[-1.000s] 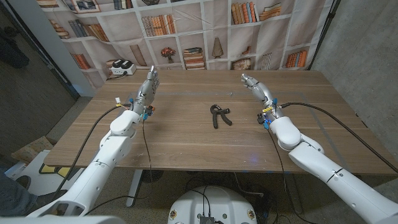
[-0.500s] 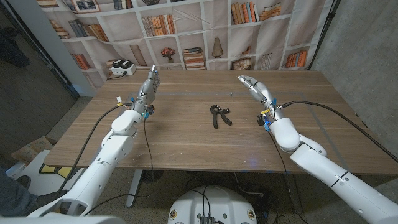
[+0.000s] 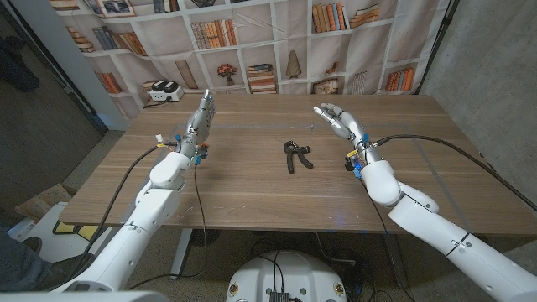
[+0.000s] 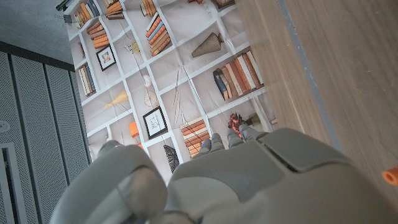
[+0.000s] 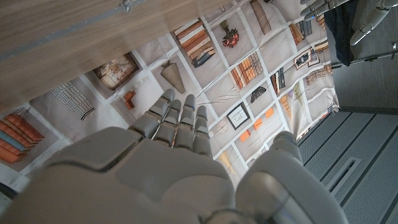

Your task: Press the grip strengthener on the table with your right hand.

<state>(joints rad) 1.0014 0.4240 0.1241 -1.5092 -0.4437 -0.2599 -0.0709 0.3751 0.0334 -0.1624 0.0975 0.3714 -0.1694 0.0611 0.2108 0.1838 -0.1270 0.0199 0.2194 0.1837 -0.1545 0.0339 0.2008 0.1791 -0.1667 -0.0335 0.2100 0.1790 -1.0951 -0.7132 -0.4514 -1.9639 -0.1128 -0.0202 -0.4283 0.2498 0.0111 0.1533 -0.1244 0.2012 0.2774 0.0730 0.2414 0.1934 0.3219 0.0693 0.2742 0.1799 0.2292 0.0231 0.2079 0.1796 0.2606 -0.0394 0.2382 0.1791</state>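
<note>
Head view: grip strengthener (image 3: 296, 156) lying mid-worktop (image 3: 252, 197), long way running near to far. Right robot hand (image 3: 339, 120) open, empty, just right of it and a bit farther back. Left robot hand (image 3: 200, 119) open, farther off.

Right wrist view: right robot hand (image 5: 171, 162) with spread fingers, holding nothing.

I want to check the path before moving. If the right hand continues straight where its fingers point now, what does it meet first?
Probably nothing on the table: the right hand points toward the bookshelf backdrop, passing behind the grip strengthener. Depth is unclear.

Wooden table (image 3: 252, 184), bookshelf backdrop (image 3: 243, 42).
</note>
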